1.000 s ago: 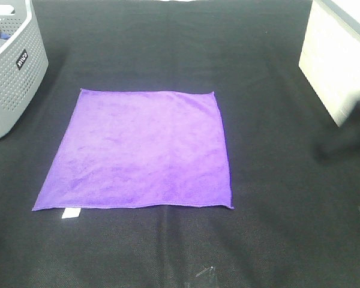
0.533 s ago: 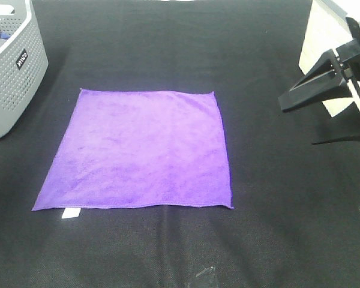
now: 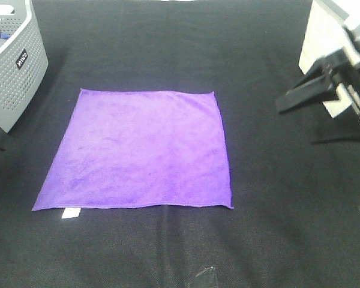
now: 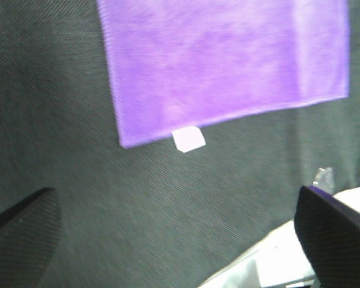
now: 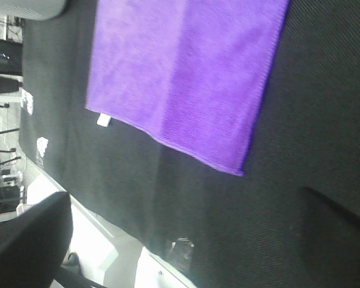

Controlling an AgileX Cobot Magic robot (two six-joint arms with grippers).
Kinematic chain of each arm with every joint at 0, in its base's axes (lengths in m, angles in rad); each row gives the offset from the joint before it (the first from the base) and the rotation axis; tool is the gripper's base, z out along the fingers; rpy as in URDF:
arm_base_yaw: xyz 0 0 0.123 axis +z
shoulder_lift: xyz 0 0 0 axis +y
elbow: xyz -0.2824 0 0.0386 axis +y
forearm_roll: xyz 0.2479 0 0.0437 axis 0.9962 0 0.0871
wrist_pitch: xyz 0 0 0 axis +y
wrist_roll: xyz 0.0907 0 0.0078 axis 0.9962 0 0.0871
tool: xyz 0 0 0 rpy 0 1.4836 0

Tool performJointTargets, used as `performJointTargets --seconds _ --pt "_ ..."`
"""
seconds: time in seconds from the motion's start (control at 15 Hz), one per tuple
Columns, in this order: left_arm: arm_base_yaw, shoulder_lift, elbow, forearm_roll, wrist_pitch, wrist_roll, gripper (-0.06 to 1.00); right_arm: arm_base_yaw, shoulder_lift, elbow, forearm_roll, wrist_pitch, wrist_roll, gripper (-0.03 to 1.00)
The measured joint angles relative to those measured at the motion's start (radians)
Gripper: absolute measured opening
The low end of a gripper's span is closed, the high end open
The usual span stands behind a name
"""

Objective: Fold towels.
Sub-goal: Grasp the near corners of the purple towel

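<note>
**Fingers point(image 4: 339, 237) spread wide, nothing held, towel waiting flat**

Both pairs are seen well parted and empty. The left gripper point(image 4: 175, 201) is held over the black table cover point(image 3: 276, 240) near the tagged corner. The right gripper point(image 5: 183, 201) is poised off to the right, well apart from the cloth. The purple towel point(image 3: 141, 150) is laid flat and square on the cover, near the grey basket point(image 3: 18, 78), with its white tag point(image 3: 71, 213) showing at the near left corner. No fold has been made yet.

The approach is judged to be the step in hand, and it will be won at the corners. The near left and near right corners should be taken together. Each should be pinched right on the stitched hem, so that only the towel is caught and not the cover beneath. Both corners should then be lifted evenly and carried level to the far edge, or a skewed fold will be made. Drag from the soft pile is to be expected, so enough height should be given.
</note>
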Motion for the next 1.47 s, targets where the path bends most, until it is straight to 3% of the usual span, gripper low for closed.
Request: performJointTargets --seconds 0.27,0.53,0.73,1.0,1.47 --pt "-0.004 0.116 -0.044 -0.008 -0.016 0.025 0.98 0.000 0.152 0.000 0.001 -0.023 -0.006 0.93" --pt "-0.099 0.210 -0.059 -0.019 -0.077 0.019 0.97 0.001 0.255 -0.002 0.003 -0.136 -0.006 0.93" --pt "-0.149 0.308 -0.091 -0.003 -0.118 0.029 0.97 0.090 0.320 -0.002 -0.001 -0.257 -0.006 0.93" --pt "-0.149 0.349 -0.103 -0.001 -0.114 0.029 0.96 0.177 0.361 -0.014 0.035 -0.273 -0.017 0.93" --pt "-0.148 0.371 -0.117 0.005 -0.094 0.029 0.91 0.177 0.392 -0.018 0.086 -0.248 -0.032 0.88"
